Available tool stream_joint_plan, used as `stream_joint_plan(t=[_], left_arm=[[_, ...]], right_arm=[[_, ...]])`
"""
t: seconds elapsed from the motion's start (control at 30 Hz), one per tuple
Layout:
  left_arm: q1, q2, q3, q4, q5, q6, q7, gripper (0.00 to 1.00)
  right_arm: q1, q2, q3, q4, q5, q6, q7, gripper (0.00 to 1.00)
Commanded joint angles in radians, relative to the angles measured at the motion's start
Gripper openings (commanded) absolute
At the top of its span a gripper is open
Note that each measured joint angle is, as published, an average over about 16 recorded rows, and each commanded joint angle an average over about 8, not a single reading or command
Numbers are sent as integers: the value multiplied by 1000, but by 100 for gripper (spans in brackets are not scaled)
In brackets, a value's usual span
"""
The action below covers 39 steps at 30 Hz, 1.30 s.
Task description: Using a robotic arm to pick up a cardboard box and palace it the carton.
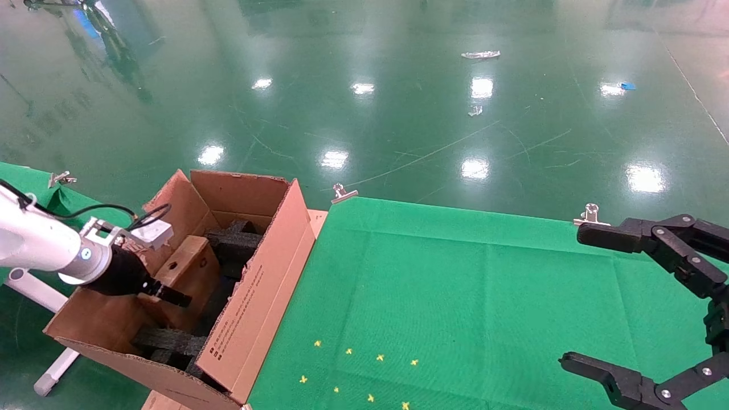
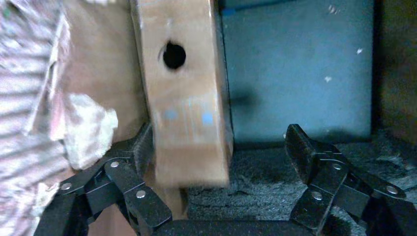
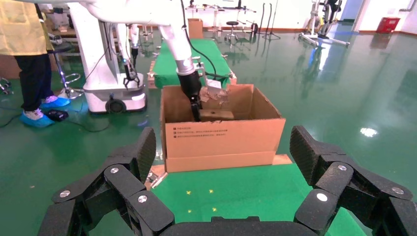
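Cardboard box (image 1: 191, 267) stands tilted inside the carton (image 1: 259, 296), leaning toward its torn flap, its punched hole facing my left wrist camera. I see the left tool (image 2: 221, 147) reaching down into the carton with its fingers (image 2: 140, 147) spread apart: one finger sits right beside the box's edge, the other well clear over the black foam (image 2: 255, 182). My right tool (image 3: 223, 157) hangs apart too, parked above the green counter (image 1: 455, 296), away from the carton.

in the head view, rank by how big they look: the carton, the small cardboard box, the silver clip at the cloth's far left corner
1. the carton
2. the cardboard box, partly hidden by the left gripper
3. the silver clip, farther off, so its true size is unsure
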Motion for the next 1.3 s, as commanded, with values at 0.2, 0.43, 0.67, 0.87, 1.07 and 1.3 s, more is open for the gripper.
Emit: stream_joint_plan(t=[0.2, 0.43, 0.67, 0.87, 1.07, 1.3], left_arm=[[-62, 0, -1, 10, -1, 13, 11, 100], [-183, -11, -13, 2, -16, 39, 44, 100], [-333, -37, -34, -31, -42, 82, 113, 100], [-393, -55, -48, -55, -55, 96, 151, 100], [-366, -67, -107, -108, -73, 113, 167, 100], [-250, -86, -261, -242, -111, 153, 200, 100]], right_arm=[[0, 0, 0, 0, 0, 0, 0, 100], [0, 0, -1, 0, 1, 0, 0, 100], [0, 0, -1, 0, 1, 0, -1, 100], [0, 1, -2, 0, 1, 1, -1, 100], [0, 1, -2, -1, 1, 1, -1, 100], [1, 1, -2, -1, 2, 1, -1, 100]])
